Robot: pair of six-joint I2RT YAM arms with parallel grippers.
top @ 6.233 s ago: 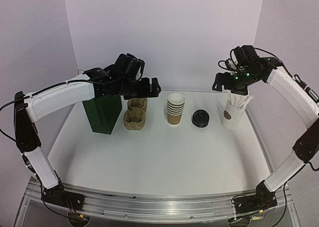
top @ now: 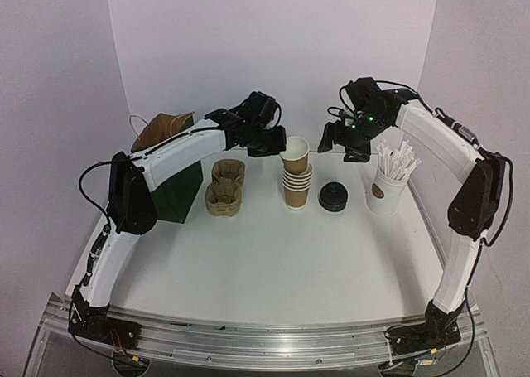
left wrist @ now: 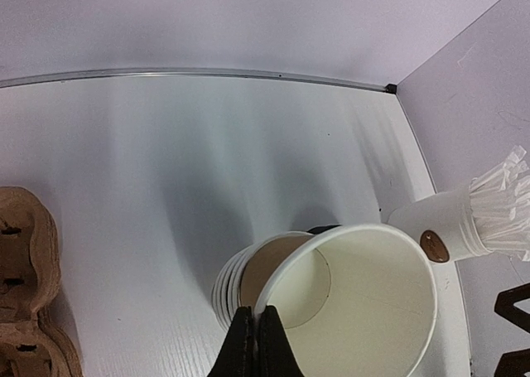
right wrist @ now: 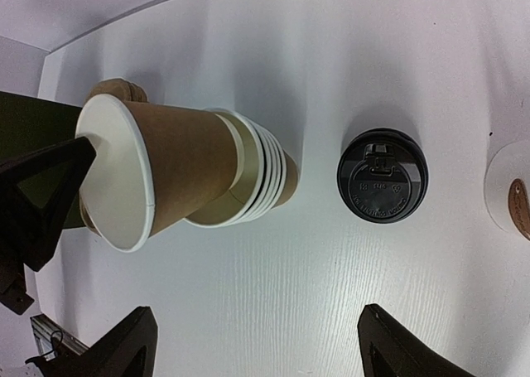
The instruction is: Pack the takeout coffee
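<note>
A stack of brown kraft cups (top: 296, 190) stands mid-table. Its top cup (top: 294, 152) is raised and tilted, its base still in the stack. My left gripper (top: 277, 142) is shut on that cup's white rim, one finger inside and one outside; the pinch shows in the left wrist view, gripper (left wrist: 254, 312), cup (left wrist: 356, 311). The black domed lid (top: 333, 196) lies on the table right of the stack. My right gripper (top: 344, 142) hangs open above the gap between cups and lid. The right wrist view shows the cup (right wrist: 157, 170), the lid (right wrist: 382, 176) and the empty gripper (right wrist: 257, 311).
A moulded brown pulp carrier (top: 225, 188) sits left of the stack. A dark green bag (top: 178, 193) with an open brown top stands further left. A white cup of wrapped sticks (top: 387, 186) stands right of the lid. White walls close the back and sides.
My left gripper moved right from above the carrier, closed on the top cup's rim and raised it. My right gripper moved left from above the stick cup toward the lid.
</note>
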